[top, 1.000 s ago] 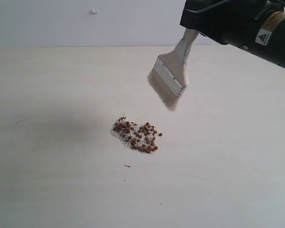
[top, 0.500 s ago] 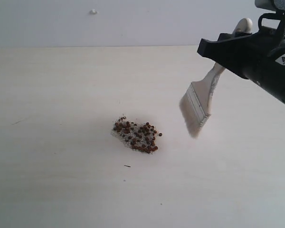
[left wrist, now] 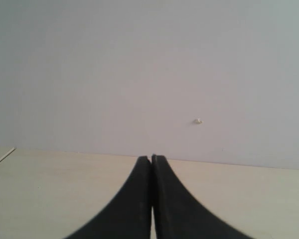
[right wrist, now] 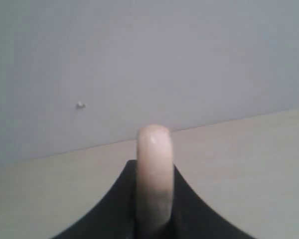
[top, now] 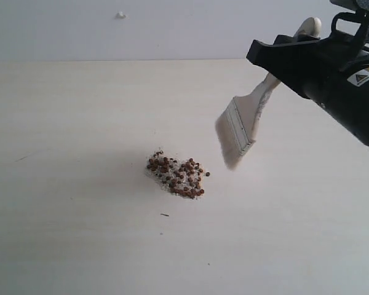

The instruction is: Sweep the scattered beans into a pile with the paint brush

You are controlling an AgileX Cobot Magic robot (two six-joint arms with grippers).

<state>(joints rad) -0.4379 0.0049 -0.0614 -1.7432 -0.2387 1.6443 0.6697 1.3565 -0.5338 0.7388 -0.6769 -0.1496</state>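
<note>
The beans [top: 175, 176] lie near the middle of the pale tabletop [top: 80, 123] as one tight pile. They are tiny, round and reddish-brown, bedded in fine whitish crumbs that dust the edges. One bean sits a hair apart on the side facing the brush. A small dark fleck [top: 165, 214] lies alone on the near side of the heap.

The paint brush [top: 241, 121] hangs tilted just to the right of the pile, bristles pointing down and toward the beans. It is flat and wide, with a cream handle, a silver metal band and white bristles that look a little blurred at the tips. Whether the tips touch the tabletop I cannot tell; they are clear of the beans.

The right end effector [top: 277, 61] is clamped narrowly on the handle, whose rounded end pokes out above the black jaws. The left end effector [left wrist: 151, 159] has its jaws pressed together on nothing, pointing toward the plain wall [top: 172, 31].
</note>
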